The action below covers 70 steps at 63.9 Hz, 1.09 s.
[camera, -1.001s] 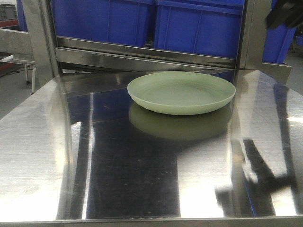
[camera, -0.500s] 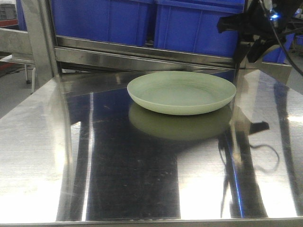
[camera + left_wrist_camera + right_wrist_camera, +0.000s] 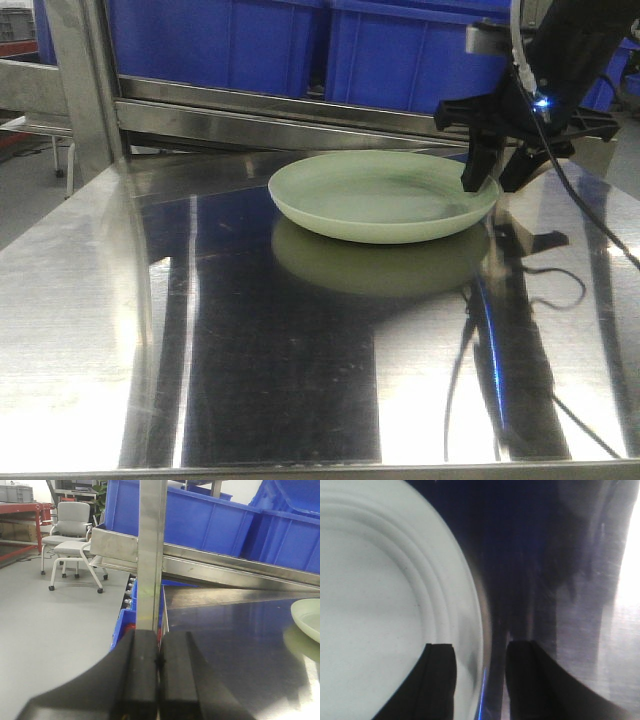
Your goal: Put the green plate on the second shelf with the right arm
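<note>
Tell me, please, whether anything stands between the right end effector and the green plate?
Nothing visible does. The open right end effector straddles the rim of the green plate, one finger over it, the other over the steel table.

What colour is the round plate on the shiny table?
The plate is pale mint green; the front-facing view shows it best.

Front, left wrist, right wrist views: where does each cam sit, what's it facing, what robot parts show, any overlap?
Front: low at the near edge of the steel table, facing the green plate and blue bins; right gripper at the plate's right rim.
Left wrist: behind the shut left gripper, looking along the table past a steel post.
Right wrist: looking down between open fingers straddling the plate rim.
Shared: the plate shows in all three.
</note>
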Available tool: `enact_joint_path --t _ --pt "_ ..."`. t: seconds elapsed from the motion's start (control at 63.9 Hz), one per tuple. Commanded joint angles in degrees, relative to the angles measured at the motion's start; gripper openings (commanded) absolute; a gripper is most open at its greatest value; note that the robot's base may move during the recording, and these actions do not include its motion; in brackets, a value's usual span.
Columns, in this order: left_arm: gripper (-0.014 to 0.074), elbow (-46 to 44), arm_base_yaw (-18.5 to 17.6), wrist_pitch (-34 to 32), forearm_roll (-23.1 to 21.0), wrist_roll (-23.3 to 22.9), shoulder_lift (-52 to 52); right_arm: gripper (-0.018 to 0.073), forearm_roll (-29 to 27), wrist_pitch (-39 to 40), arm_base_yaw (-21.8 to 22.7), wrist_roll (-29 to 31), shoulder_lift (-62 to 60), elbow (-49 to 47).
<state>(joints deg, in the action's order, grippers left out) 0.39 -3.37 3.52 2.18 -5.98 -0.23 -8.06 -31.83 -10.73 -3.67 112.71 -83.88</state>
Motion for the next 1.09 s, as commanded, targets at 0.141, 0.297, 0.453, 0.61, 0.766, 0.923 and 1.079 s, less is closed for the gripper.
enact_joint_path --t 0.141,0.297,0.453,0.61,0.766,0.923,1.079 --pt "0.0131 2.3 -0.2 -4.6 -0.2 -0.2 -1.0 0.0352 -1.6 4.2 0.2 0.3 -2.7 -2.0" --pt "0.0131 2.3 -0.2 -4.6 -0.2 -0.2 -1.0 0.0214 -1.7 4.0 0.2 0.3 -1.7 -2.0" --pt "0.0131 2.3 -0.2 -4.6 -0.2 -0.2 -1.0 0.0010 -1.7 2.0 0.2 0.4 -0.4 -2.9" --pt "0.0131 2.3 -0.2 -4.6 -0.2 -0.2 -1.0 0.0027 -1.7 -0.9 0.3 0.4 -1.0 -5.3" --pt "0.0131 2.3 -0.2 -4.6 -0.2 -0.2 -1.0 0.0027 -1.3 -0.3 0.3 0.4 -4.8 -7.0" --pt "0.0131 2.3 -0.2 -4.6 -0.2 -0.2 -1.0 0.0027 2.7 -1.1 0.3 0.3 -10.7 -6.8" --pt "0.0131 2.3 -0.2 -4.6 -0.2 -0.2 -1.0 0.0027 4.4 1.6 0.3 -0.4 -19.8 -3.8"
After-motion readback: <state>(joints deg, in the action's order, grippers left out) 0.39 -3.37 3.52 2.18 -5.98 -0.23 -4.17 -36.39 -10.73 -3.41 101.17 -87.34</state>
